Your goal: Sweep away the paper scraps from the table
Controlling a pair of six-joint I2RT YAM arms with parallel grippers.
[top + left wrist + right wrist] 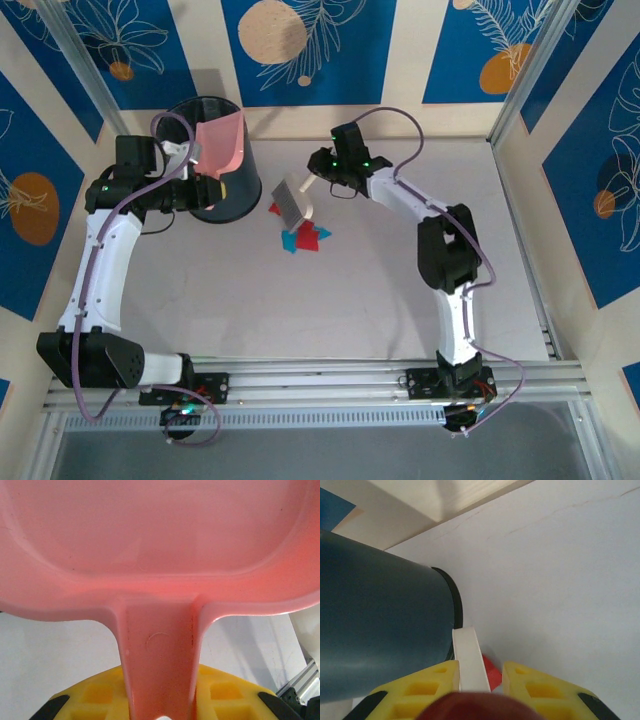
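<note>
Holding, left side: a pink dustpan (222,143) of smooth, glossy plastic, with a broad shallow scoop and a flat tapering handle, is pinched by that handle in the left gripper (192,165), whose yellow, waffle-moulded fingers (100,697) are pressed in on both sides.
Bin: a dark, round, smooth-walled bin (235,195) is stood upright at the far left of the bench, and the dustpan is held tilted over its open mouth.
Brush: a small hand brush (290,203), with a white handle and a flat grey block of bristles, is clamped by the handle in the right gripper (322,178). In the right wrist view the white handle is seen wedged between the yellow fingers (530,690).
Paper scraps: small, flat, torn paper scraps (302,237) in red and cyan-blue are bunched on the bench just right of the bin, beside the brush head.
Bench: a flat, matt white bench (350,300) is edged with aluminium rails (330,375) at the near side.
Room: cream walls are set with blue floral wall panels (300,50).
Left arm: it is raised from the near-left base and bent, with the wrist turned right toward the bin.
Right arm: it is folded at the elbow on the right, with the forearm stretched left toward the brush.
</note>
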